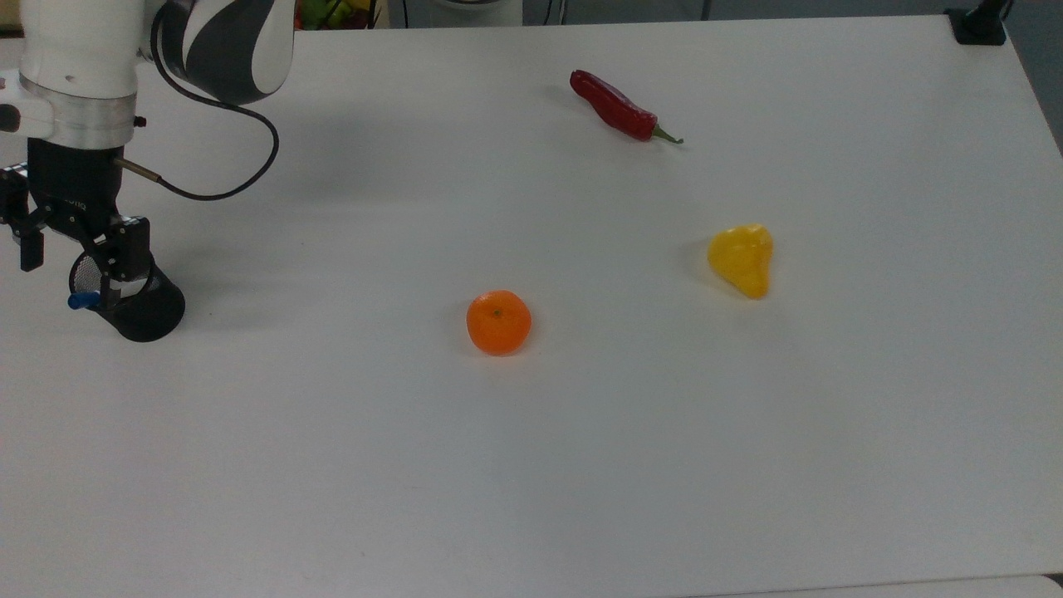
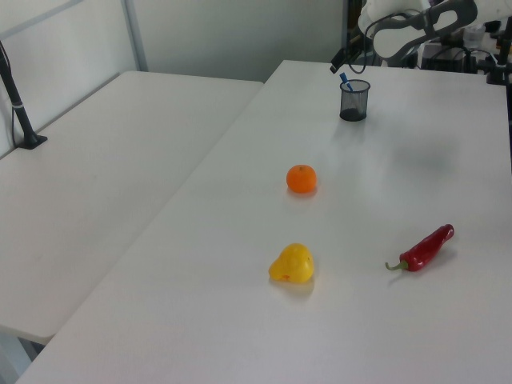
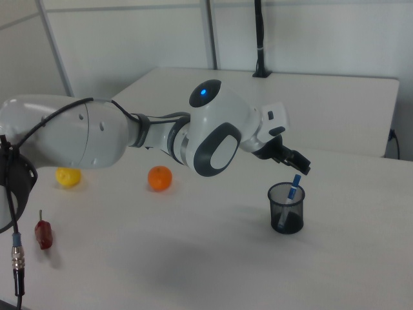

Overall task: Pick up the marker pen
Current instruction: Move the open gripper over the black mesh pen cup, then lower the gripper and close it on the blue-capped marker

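Top view: the gripper, fingers spread wide, hangs over the black mesh pen cup at the top view's left edge and hides most of the marker pen, leaving its blue cap jutting past the rim. Right view: the marker pen leans upright inside the cup, white barrel and blue top showing through the mesh, gripped by nothing. Left view: the orange, yellow pepper and red chilli lie well apart on the white table, the cup far behind them.

lab | white tables | robot arm | equip. racks behind
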